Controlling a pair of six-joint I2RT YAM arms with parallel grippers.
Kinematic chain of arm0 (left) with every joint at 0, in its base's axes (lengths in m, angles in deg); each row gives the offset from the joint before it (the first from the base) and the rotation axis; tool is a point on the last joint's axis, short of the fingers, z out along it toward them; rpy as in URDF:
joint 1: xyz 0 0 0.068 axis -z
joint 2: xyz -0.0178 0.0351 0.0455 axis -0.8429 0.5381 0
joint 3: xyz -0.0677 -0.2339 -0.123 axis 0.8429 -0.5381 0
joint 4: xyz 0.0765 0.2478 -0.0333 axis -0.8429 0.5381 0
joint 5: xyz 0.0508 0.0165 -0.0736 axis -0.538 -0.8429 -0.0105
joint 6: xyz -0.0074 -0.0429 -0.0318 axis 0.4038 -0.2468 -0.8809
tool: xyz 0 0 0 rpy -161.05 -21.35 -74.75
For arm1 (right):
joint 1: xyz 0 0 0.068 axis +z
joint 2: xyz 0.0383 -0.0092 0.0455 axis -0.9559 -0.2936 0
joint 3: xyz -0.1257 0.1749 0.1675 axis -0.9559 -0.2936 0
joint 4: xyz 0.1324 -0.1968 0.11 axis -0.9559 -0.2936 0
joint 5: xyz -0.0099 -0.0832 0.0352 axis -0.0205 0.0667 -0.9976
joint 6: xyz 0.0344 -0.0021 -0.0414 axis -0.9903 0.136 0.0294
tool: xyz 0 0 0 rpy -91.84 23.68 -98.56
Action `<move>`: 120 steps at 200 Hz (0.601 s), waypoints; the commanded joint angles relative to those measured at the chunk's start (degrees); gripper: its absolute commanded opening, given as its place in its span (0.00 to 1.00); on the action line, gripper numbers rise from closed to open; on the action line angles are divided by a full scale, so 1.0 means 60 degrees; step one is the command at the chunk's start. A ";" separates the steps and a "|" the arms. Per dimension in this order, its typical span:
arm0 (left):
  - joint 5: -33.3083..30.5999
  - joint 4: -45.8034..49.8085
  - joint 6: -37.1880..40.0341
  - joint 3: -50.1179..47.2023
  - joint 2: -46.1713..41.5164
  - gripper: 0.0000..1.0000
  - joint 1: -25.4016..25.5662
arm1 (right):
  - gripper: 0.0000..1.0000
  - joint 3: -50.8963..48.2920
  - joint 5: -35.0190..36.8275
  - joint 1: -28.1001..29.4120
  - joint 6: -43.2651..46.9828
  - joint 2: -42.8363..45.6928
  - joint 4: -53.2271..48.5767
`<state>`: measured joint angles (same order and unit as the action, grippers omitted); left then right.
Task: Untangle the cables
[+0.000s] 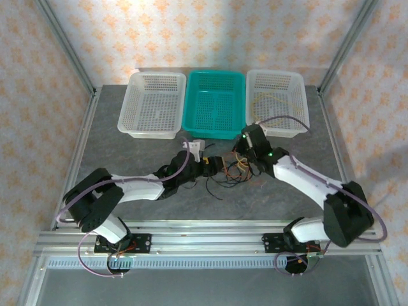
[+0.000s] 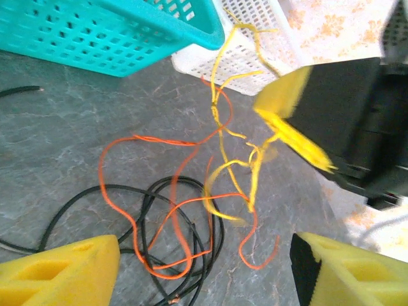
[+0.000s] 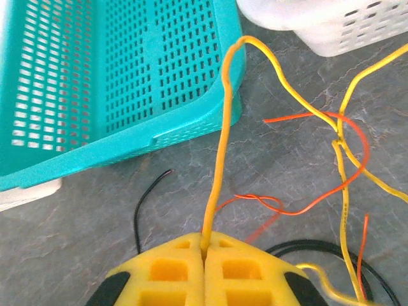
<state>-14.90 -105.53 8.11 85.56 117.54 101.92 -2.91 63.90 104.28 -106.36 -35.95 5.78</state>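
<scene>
Wrist cameras: the right gripper (image 3: 204, 255) is clamping the yellow cable (image 3: 220, 159) beside the teal basket (image 3: 95, 83), while the left gripper (image 2: 204, 271) is hovering, fingers apart, over the orange cable (image 2: 102, 172) and the black cable (image 2: 102, 187) on the table (image 2: 64, 127). Pulling risks tightening the yellow-orange knot.

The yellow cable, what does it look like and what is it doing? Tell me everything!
The yellow cable is a thin, bendy, plastic-looking wire, much thinner than a gripper finger. The right gripper is shut on one stretch of it. From there it runs out in a slack, gentle curve, bends sharply near the teal basket's corner, then comes back to a twist where it crosses the orange cable. More kinked yellow strands trail off beyond that.
</scene>
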 commanded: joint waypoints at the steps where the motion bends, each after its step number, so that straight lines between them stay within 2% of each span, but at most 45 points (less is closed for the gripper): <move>1: 0.0509 -0.0551 0.0191 0.0573 0.0435 0.69 -0.0029 | 0.00 -0.0406 -0.0057 -0.0011 -0.0228 0.1016 -0.0504; 66: 0.1100 -0.0324 0.0413 0.2032 0.1737 0.69 0.0131 | 0.00 -0.0529 -0.0535 -0.0025 0.0473 0.3238 -0.0535; 120: 0.1342 0.0118 0.1007 0.2791 0.2103 0.70 0.0306 | 0.00 0.0136 -0.1299 -0.0027 0.1703 0.3430 -0.0506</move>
<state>-8.58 -105.61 11.13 100.13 129.43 103.38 -5.55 58.83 104.28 -101.86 -15.64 3.22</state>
